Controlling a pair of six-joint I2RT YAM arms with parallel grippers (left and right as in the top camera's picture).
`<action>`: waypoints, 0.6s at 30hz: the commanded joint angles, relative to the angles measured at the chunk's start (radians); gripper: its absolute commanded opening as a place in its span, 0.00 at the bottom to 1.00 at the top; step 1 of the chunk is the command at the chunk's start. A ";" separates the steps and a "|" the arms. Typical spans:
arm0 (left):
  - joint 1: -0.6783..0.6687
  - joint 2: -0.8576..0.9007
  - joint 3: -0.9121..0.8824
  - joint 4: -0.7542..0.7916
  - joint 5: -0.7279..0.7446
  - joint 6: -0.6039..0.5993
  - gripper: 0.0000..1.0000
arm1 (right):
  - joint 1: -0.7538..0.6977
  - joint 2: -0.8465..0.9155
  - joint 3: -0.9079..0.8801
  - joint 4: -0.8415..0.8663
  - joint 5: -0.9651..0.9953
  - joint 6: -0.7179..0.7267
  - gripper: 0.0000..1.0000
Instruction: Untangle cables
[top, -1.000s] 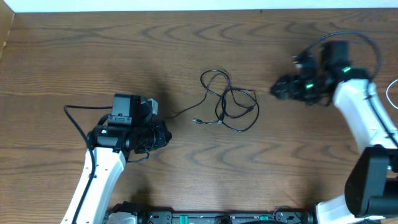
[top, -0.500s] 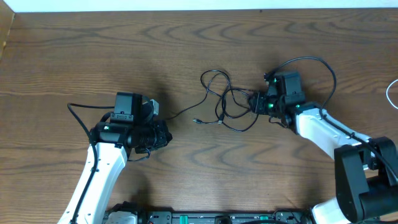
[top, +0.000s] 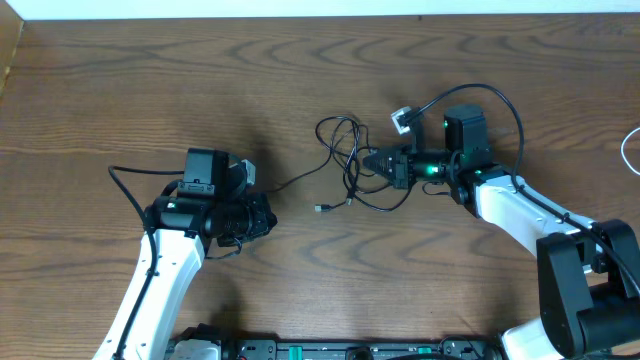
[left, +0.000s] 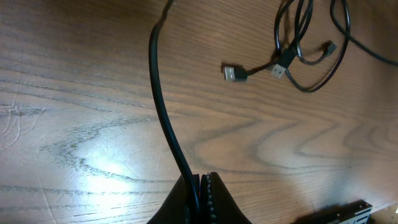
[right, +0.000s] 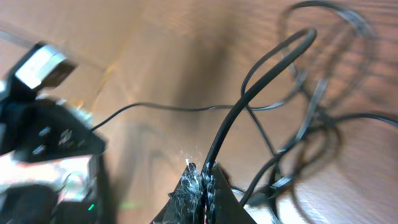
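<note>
While left claw (left: 202, 178) and right claw (right: 202, 172) seemingly grip them, cables (top: 350, 170) lie tangled.

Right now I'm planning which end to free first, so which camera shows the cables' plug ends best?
The left wrist view: three plug ends lie sharp and apart on the table beside the cables. Overhead shows the plug ends only as specks below the loops. The right wrist view is blurred; no plug can be made out there.

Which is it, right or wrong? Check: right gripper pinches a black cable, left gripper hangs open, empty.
Wrong: the left wrist view shows the left gripper shut on a black cable. The right gripper does pinch one.
</note>
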 joint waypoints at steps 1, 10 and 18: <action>0.002 0.002 0.008 -0.002 -0.006 0.009 0.07 | 0.009 0.006 0.001 0.017 -0.227 -0.077 0.01; 0.002 0.002 0.008 -0.002 -0.006 0.009 0.07 | 0.010 0.006 0.001 0.142 -0.438 -0.070 0.01; 0.002 0.002 0.008 -0.001 -0.006 0.009 0.08 | 0.028 0.006 0.001 0.143 -0.440 -0.070 0.01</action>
